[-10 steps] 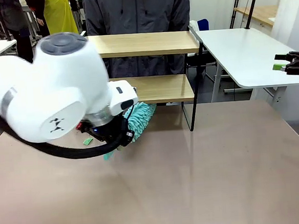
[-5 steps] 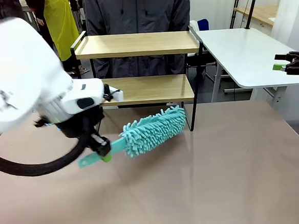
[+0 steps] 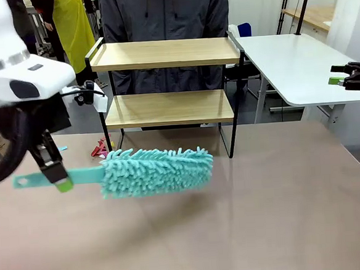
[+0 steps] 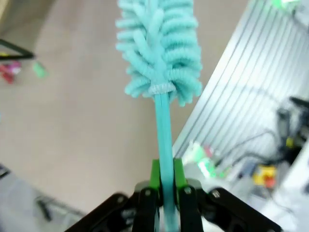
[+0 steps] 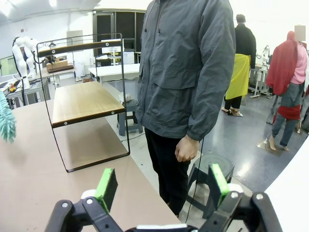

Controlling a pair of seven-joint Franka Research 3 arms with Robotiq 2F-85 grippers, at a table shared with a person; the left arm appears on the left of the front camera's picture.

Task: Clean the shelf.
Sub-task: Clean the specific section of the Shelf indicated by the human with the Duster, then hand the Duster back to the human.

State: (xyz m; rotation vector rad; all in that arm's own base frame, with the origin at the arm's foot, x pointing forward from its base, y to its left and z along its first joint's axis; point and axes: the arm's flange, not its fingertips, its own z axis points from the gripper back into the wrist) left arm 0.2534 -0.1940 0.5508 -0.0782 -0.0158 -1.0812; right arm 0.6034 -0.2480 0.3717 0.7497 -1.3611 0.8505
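We take the shelf [image 3: 184, 107] as our landmark. It stands at the far edge of the brown table [image 3: 266, 215], with a person [image 3: 165, 12] in a grey jacket right behind it. Its upper board [image 3: 162, 53] and lower board [image 3: 141, 110] both show bare wood, and we see nothing resting on either.

In front of the shelf, the teal duster [image 3: 158, 170] hangs well above the table, lower than the lower board and on our side of the front legs. Its long axis runs nearly level, roughly along the shelf's front edge. The fluffy head spans most of the shelf's width, and the flat handle sticks out past the shelf's left side.

The left gripper [image 3: 56, 176] sits there, off the shelf's left front corner, with its jaws pressed onto the handle. In the left wrist view the green pads [image 4: 154, 169] pinch the handle from both sides, and the head is straight ahead of the fingers.

As we judge it, both boards lie beyond and above the duster head, and the left arm is by far the nearer one. The head has to rise and go toward the person to meet either board, keeping off the black frame.

The right gripper [image 3: 336, 74] is well apart, off to the shelf's right over a white side table [image 3: 286, 59]. Its jaws are spread wide with nothing between them.

Small red and green scraps [image 3: 99, 150] lie on the table just beside the shelf's left front leg.
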